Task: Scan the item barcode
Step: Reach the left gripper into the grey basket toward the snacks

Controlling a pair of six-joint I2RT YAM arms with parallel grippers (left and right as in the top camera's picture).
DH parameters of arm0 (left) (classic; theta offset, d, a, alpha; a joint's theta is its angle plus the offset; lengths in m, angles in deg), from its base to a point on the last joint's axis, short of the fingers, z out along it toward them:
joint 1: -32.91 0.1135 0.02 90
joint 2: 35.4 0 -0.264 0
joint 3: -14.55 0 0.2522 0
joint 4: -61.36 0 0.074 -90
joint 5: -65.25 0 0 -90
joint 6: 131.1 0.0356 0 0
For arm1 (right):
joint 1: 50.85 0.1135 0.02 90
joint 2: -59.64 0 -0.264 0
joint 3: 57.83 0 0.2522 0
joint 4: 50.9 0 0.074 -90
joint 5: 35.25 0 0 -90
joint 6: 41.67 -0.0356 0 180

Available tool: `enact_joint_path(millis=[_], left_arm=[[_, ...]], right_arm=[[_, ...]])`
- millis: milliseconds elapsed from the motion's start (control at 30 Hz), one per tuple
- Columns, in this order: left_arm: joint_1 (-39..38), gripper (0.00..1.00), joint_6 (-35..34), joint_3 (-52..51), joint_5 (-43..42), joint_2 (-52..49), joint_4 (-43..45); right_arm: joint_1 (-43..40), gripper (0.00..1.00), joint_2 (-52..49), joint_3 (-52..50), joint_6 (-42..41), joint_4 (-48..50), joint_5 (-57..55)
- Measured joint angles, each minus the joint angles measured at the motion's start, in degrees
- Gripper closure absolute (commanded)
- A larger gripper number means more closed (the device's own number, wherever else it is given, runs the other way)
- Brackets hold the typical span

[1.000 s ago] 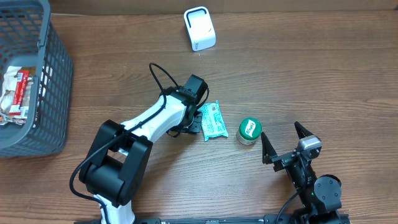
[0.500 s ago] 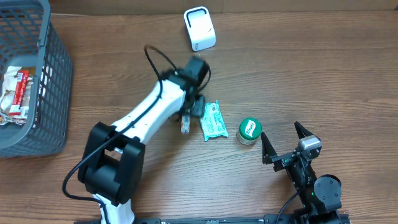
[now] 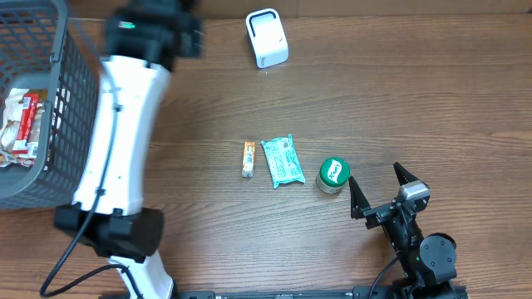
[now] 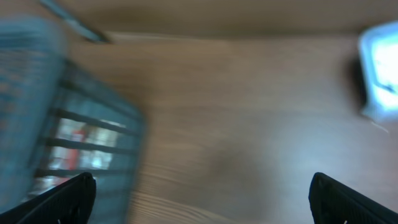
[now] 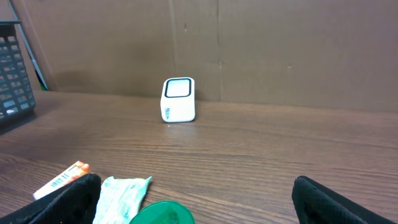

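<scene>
A small orange stick pack (image 3: 248, 159) lies on the table beside a teal packet (image 3: 283, 161) and a green-lidded jar (image 3: 334, 174). The white scanner (image 3: 267, 37) stands at the far middle. My left gripper (image 4: 202, 190) is open and empty, up at the far left by the basket (image 3: 50, 108); its view is blurred. In the overhead view the left arm's wrist (image 3: 154, 29) shows as a smear. My right gripper (image 3: 380, 193) rests open near the front right, just right of the jar. Its wrist view shows the stick pack (image 5: 62, 178), packet (image 5: 121, 196) and scanner (image 5: 178, 99).
The grey mesh basket holds packaged goods (image 3: 21, 124) at the left edge. The left arm's white links (image 3: 116, 141) stretch from the front edge up to the far left. A brown wall stands behind the scanner.
The left gripper opened and let go of the orange stick pack beside the teal packet. The left arm then swung away to the far left, toward the basket. The right arm stayed still.
</scene>
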Motion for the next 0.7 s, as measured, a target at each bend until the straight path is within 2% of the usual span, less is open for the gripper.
enact_joint_path(millis=[267, 500, 700], left_arm=[[18.8, 0.0, 7.8, 5.1, 1.2, 0.0, -0.1], [34.8, 0.01, 11.3, 5.1, -6.3, 0.0, 3.3], [44.8, 0.0, 15.3, 5.3, -15.8, -1.0, 3.8]], right_arm=[[0.0, 0.0, 0.0, 0.0, 0.0, 0.0, 0.0], [0.0, 0.0, 0.0, 0.0, 0.0, 0.0, 0.0], [0.0, 0.0, 0.0, 0.0, 0.0, 0.0, 0.0]])
